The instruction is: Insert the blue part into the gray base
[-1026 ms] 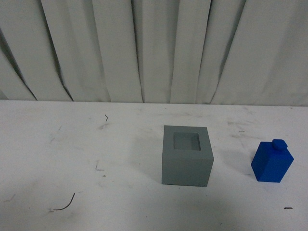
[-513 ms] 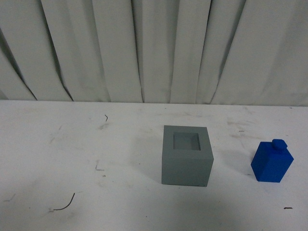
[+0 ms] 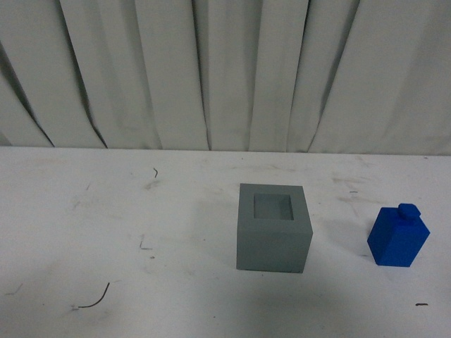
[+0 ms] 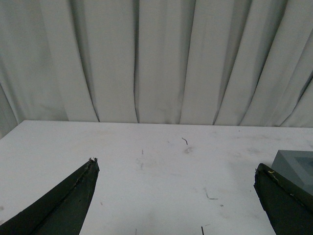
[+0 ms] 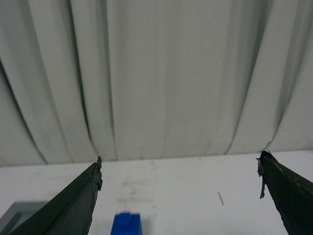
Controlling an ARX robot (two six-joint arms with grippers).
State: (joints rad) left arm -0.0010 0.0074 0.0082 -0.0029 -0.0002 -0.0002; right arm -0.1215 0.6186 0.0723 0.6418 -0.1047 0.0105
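Observation:
The gray base (image 3: 274,227) stands on the white table near the middle, its square recess facing up and holding nothing. To its right, apart from it, the blue part (image 3: 399,236) stands upright with its small knob on top. Neither arm shows in the front view. In the left wrist view my left gripper (image 4: 175,166) is open over bare table, and a corner of the gray base (image 4: 296,164) shows behind one finger. In the right wrist view my right gripper (image 5: 180,164) is open, with the top of the blue part (image 5: 126,224) low between its fingers, beyond the tips.
A white pleated curtain (image 3: 225,70) closes off the back of the table. The white tabletop (image 3: 106,232) carries scuff marks and a short dark curved scrap (image 3: 95,299) near the front left.

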